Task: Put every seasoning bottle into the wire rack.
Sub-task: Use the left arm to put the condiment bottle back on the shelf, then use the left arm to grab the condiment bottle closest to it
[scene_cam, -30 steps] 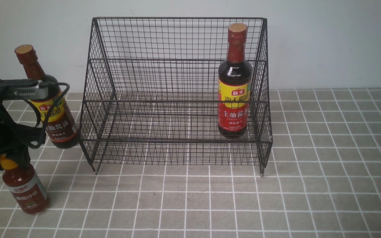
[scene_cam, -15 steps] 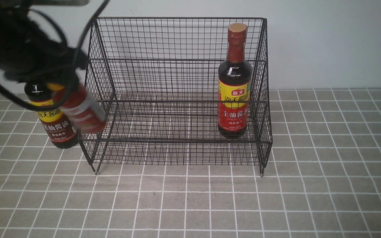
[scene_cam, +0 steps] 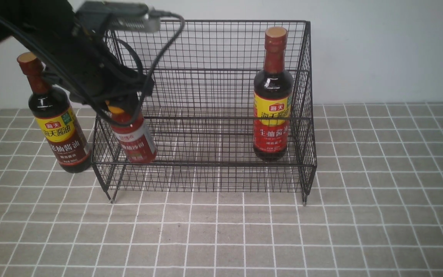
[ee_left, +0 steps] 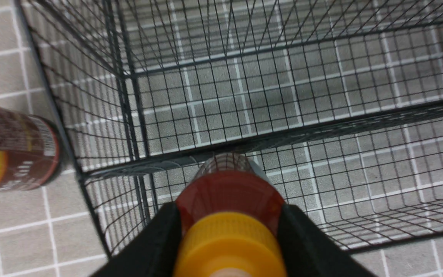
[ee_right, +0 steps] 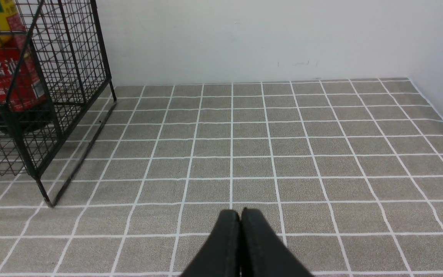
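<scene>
My left gripper (scene_cam: pixel 123 109) is shut on the short red sauce bottle (scene_cam: pixel 135 140) at its yellow cap (ee_left: pixel 229 246), black fingers (ee_left: pixel 160 238) on both sides. The bottle hangs tilted in the left end of the wire rack's (scene_cam: pixel 206 21) front tier; whether its base rests there is unclear. One tall soy-sauce bottle (scene_cam: pixel 272 111) stands inside the rack at the right. A second soy-sauce bottle (scene_cam: pixel 58 130) stands on the table just outside the rack's left side. My right gripper (ee_right: pixel 240 211) is shut and empty, low over the tiles to the right of the rack (ee_right: pixel 17 142).
A grey tiled cloth (scene_cam: pixel 321 231) covers the table, and a white wall (scene_cam: pixel 379 50) rises directly behind the rack. The left arm's cable (scene_cam: pixel 167 42) loops in front of the rack's upper left corner.
My left arm lifted the red sauce bottle off the table at the front left and carried it up and rightwards into the rack's left end. The soy-sauce bottles have not moved.
</scene>
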